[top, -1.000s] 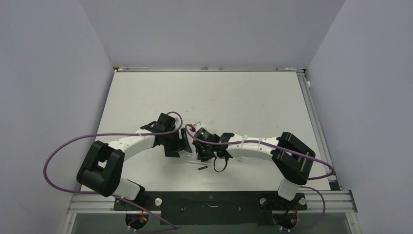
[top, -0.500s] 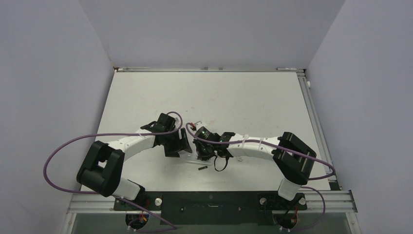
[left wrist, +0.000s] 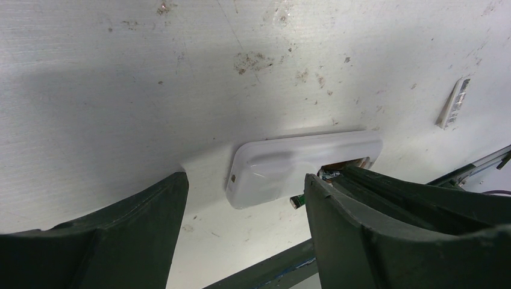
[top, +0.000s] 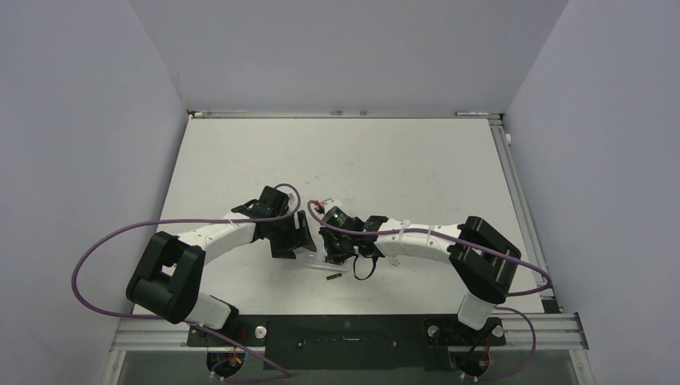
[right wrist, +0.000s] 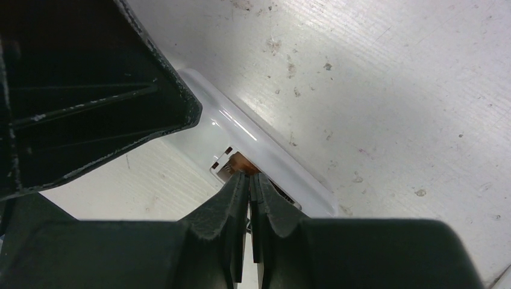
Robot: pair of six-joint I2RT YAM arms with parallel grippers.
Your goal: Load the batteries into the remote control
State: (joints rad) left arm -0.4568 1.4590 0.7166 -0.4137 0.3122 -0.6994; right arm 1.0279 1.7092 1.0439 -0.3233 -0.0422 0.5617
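Observation:
The white remote control (left wrist: 289, 168) lies flat on the table, slot side up. A copper contact shows at the end of its battery slot (right wrist: 240, 161). My left gripper (left wrist: 246, 180) is open, with its fingers straddling the remote's end and a gap on the left side. My right gripper (right wrist: 248, 176) is shut. Its tips press into the slot and nothing shows between them. One dark battery (top: 333, 275) lies loose on the table just in front of both grippers. Its end peeks out beside the left gripper's finger (left wrist: 295, 201).
A small white piece with a barcode label (left wrist: 453, 102) lies on the table beyond the remote. The two grippers (top: 295, 238) (top: 331, 253) sit close together at the table's near middle. A purple cable (top: 112, 241) loops out to the left.
The right wrist has edged slightly right, away from the left gripper. The left arm and the loose battery have stayed still.

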